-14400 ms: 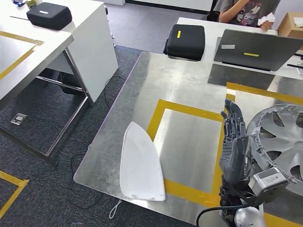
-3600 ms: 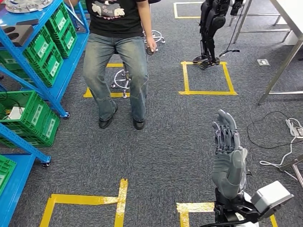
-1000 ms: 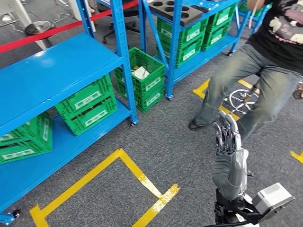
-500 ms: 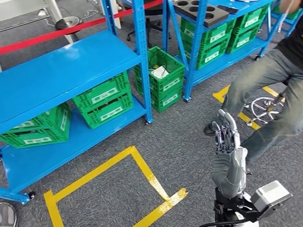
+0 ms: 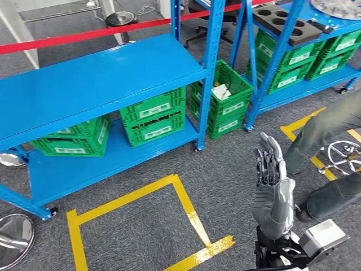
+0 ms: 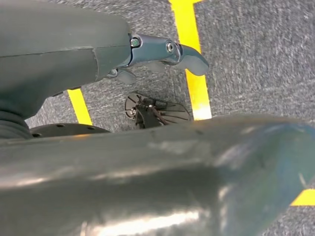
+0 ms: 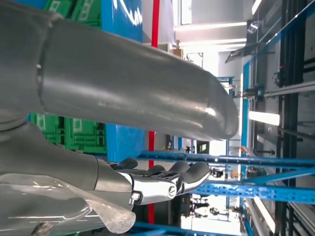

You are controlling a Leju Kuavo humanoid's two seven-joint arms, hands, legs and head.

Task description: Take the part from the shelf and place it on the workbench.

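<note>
With the right hand (image 5: 272, 192) raised, empty, fingers straight and together (left hand's state unclear), it risks clipping the blue shelf (image 5: 97, 84) post while approaching.

Head cam high, looks down at shelf (image 5: 97, 79); wrist cams close.

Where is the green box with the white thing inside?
In the head view, the green box sits on the floor right of centre, between the two blue shelves, beyond the raised right robot hand.
</note>
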